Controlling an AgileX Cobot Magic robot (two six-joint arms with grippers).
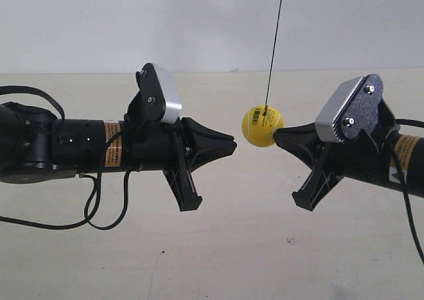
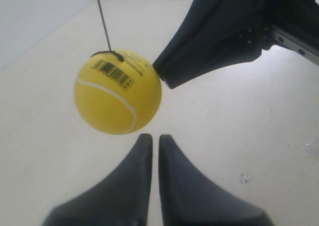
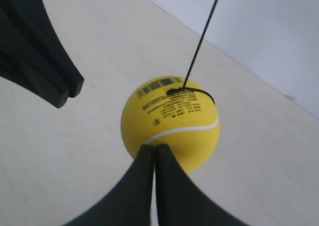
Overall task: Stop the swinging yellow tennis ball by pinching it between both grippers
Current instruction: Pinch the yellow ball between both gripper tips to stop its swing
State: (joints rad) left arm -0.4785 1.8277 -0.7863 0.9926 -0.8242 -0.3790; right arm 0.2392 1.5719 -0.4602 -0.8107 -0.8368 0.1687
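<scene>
The yellow tennis ball [image 1: 262,126] hangs on a thin dark string [image 1: 275,42] between my two grippers. My right gripper [image 3: 154,147] is shut, and its tips press against the ball [image 3: 172,118]; it belongs to the arm at the exterior view's right [image 1: 278,136]. My left gripper [image 2: 152,136] is also shut, with only a thin slit between its jaws. It stops just short of the ball [image 2: 118,94], on the arm at the exterior view's left [image 1: 232,143]. The right gripper's tip [image 2: 164,79] shows touching the ball's far side.
Below everything lies a pale tabletop [image 1: 218,253], with a white wall [image 1: 99,22] behind. A loose black cable [image 1: 99,214] droops under the arm at the exterior view's left. Another cable [image 1: 407,214] hangs by the arm at that view's right.
</scene>
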